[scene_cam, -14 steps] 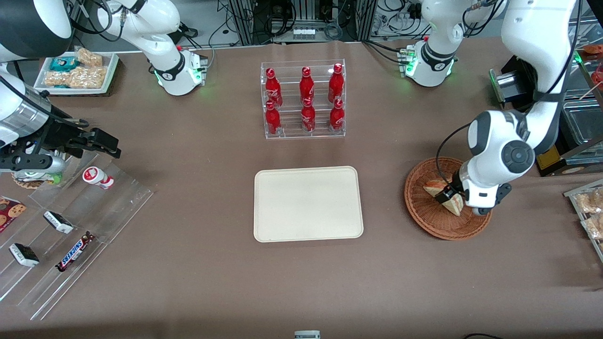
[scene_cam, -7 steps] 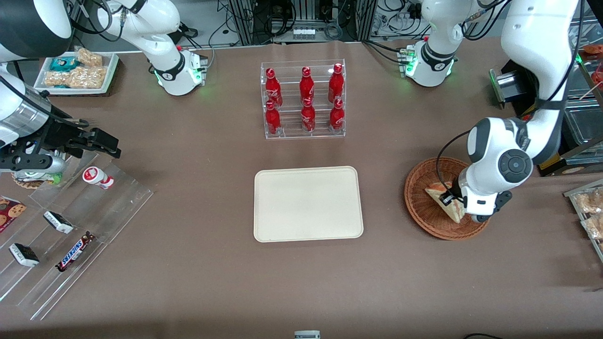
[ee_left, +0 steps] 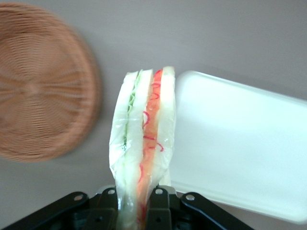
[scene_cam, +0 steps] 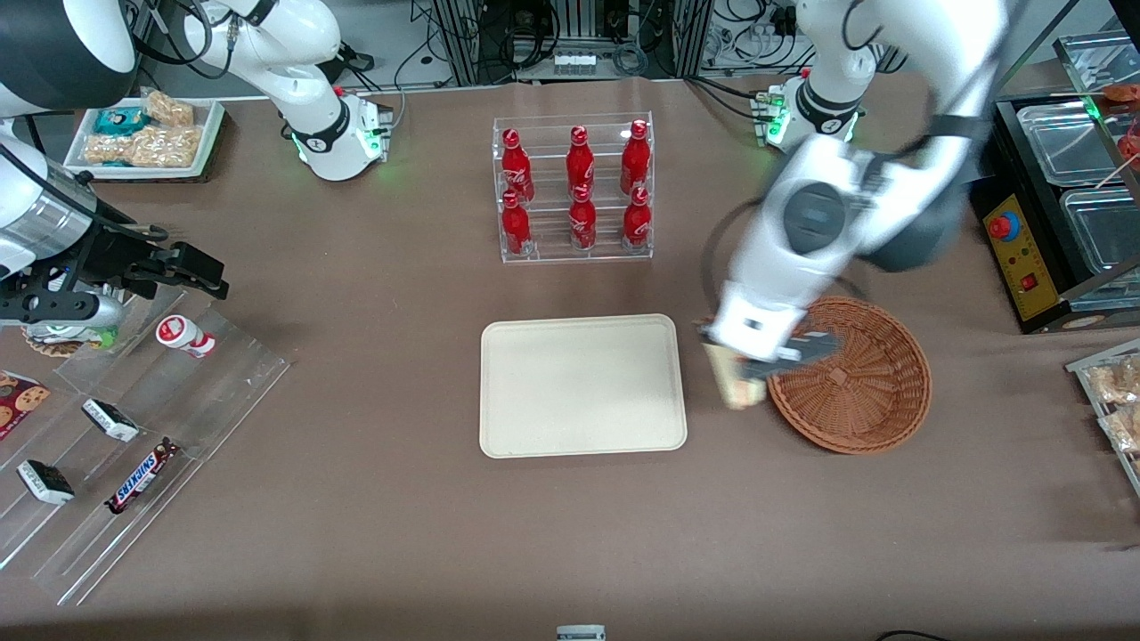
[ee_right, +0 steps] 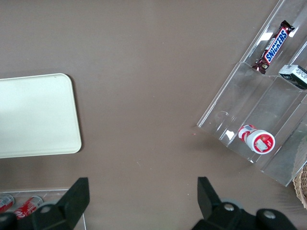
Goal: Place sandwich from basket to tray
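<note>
Brown cloth covers the table [scene_cam: 356,534] in the front view, and nearest that camera toward the parked arm's end stands a clear acrylic shelf [scene_cam: 134,445] with small snack bars. Farther in, at mid-table, lies the cream tray [scene_cam: 583,385], bare, with the wicker basket [scene_cam: 859,378] beside it toward the working arm's end and holding nothing. Over the strip of table between those two hangs the end effector [scene_cam: 746,367], its fingers clamped on the sandwich [scene_cam: 736,385]; the wrist view shows the sandwich [ee_left: 144,139] pinched at one end, its long axis running straight out from the fingers, layers on edge, with the basket [ee_left: 43,86] on one flank and the tray [ee_left: 240,143] rim on the other. So the load is clear of the basket but not yet over the tray, and the coming move likely needs only a short sideways carry toward the parked arm's end before lowering. Farthest from the camera sits a rack of red bottles [scene_cam: 574,187].
</note>
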Tool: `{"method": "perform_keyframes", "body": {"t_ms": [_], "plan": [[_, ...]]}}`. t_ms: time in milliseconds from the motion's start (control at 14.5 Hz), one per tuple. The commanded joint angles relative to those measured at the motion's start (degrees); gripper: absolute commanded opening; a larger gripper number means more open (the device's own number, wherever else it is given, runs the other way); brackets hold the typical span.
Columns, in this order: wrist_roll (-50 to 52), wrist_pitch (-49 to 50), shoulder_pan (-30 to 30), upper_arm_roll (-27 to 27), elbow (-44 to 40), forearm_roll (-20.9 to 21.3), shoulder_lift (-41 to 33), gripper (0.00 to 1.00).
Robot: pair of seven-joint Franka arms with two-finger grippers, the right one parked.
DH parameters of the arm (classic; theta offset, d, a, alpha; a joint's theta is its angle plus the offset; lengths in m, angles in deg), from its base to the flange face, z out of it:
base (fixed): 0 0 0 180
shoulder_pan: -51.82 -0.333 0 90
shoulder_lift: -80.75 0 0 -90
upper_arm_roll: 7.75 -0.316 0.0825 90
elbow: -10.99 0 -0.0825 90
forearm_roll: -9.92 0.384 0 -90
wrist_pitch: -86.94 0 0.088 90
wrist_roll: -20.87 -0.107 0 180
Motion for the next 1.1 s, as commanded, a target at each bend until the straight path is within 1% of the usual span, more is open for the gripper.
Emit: {"method": "perform_keyframes", "body": {"t_ms": [0,69,138,345,483,552,621,690,759,897,966,1034], "plan": [[4.6,-2.3,8.8,-0.6,-11.3,7.6,13.5,0.00],[5.3,-3.8,11.4,-0.6,-14.2,10.8,17.2,0.00],[5.5,-5.8,13.0,-0.6,-15.5,12.9,20.2,0.01],[9.6,-12.8,14.8,-1.3,-16.8,17.2,26.3,0.01],[12.4,-13.1,15.9,-1.8,-18.9,19.5,29.6,0.03],[13.1,-13.3,16.0,-2.3,-19.0,20.1,30.2,0.11],[13.6,-13.5,16.0,-2.3,-18.9,20.1,30.1,0.47],[13.9,-13.4,15.8,-2.3,-18.9,20.0,29.7,0.95],[15.0,-13.1,15.8,-2.3,-18.9,20.0,29.1,0.99],[16.9,-12.6,14.7,-2.2,-18.7,19.5,25.7,1.00],[17.1,-11.0,13.9,-2.2,-18.1,18.8,22.6,1.00],[16.9,-7.6,12.3,-2.2,-17.2,16.9,18.6,1.00]]}}
